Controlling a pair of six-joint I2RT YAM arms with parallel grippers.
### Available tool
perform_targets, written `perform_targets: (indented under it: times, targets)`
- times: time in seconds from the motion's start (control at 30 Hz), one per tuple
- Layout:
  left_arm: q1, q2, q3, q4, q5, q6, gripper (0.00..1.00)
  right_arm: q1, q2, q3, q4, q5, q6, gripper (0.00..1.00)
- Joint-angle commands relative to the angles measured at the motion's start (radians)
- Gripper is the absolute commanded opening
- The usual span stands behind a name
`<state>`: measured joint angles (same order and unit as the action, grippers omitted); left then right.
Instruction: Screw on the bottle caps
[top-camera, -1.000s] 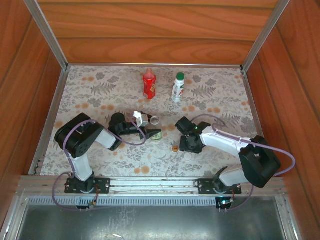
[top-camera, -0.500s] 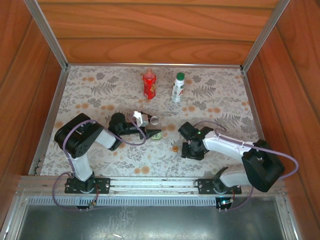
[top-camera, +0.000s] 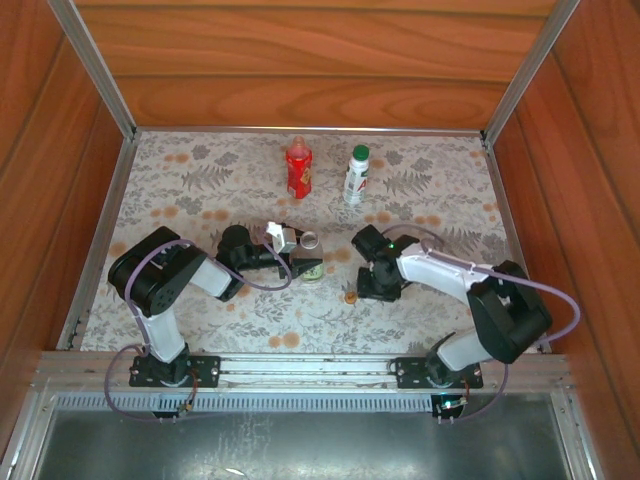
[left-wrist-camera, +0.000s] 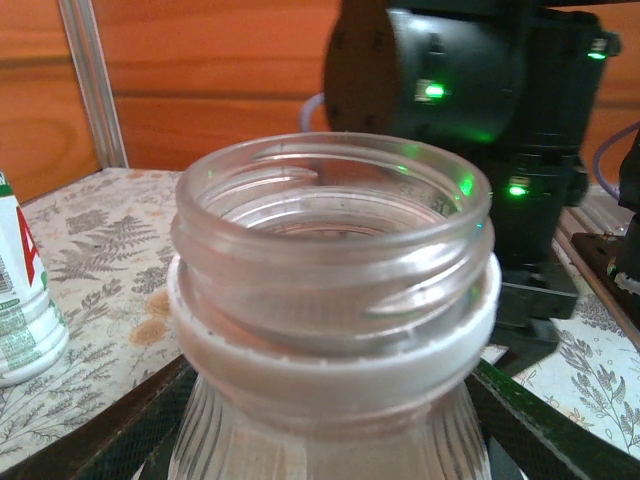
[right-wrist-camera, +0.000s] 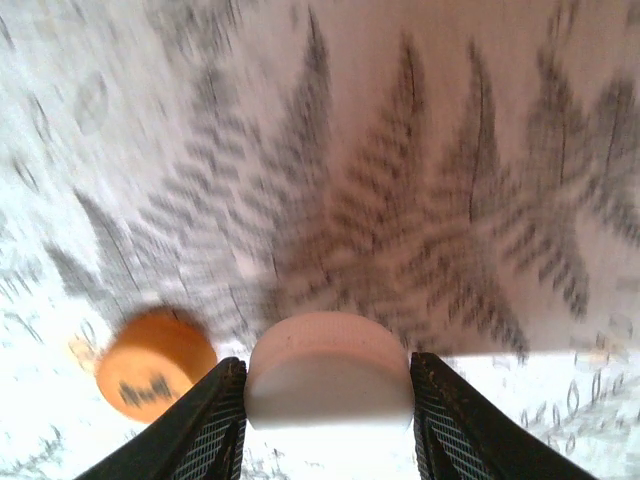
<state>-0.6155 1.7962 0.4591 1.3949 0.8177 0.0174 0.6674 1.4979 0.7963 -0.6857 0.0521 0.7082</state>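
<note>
**White cap pinched on the right, open bottle held on the left.**

Your right gripper (right-wrist-camera: 328, 410) stood low over the table (top-camera: 200, 190) with its jaws against both sides of the white cap (right-wrist-camera: 330, 380), pinching it across its wall. A small orange round piece (right-wrist-camera: 155, 368) lay just beside the cap. Your left gripper (top-camera: 308, 267) clamped the clear bottle (left-wrist-camera: 330, 300) below the neck, its threaded mouth bare. You could have judged the cap light, stiff and smooth, apt to tilt out of a shallow pinch. A square hold across its side wall suited it best. The thin bottle looked likely to flex under a hard squeeze.
</note>
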Motion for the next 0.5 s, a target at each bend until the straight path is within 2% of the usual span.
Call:
perform_targets:
  times: [0.0,0.17,0.33,0.37,0.47]
  targets:
    - [0.008,-0.011,-0.004,-0.03,0.032,-0.01,0.65,-0.051,0.084,0.071,0.027,0.021,-0.111,0.46]
    - [0.009,-0.019,-0.011,-0.03,0.037,-0.003,0.65,-0.085,0.203,0.178,0.013,0.072,-0.202,0.46]
    - [0.009,-0.027,-0.019,-0.036,0.027,0.022,0.65,-0.093,0.226,0.194,0.036,0.088,-0.234,0.47]
    - [0.008,-0.028,-0.02,-0.038,0.027,0.026,0.65,-0.092,0.218,0.189,0.043,0.089,-0.236,0.5]
    - [0.009,-0.024,-0.021,-0.041,0.027,0.041,0.65,-0.092,0.172,0.157,0.073,0.088,-0.252,0.66]
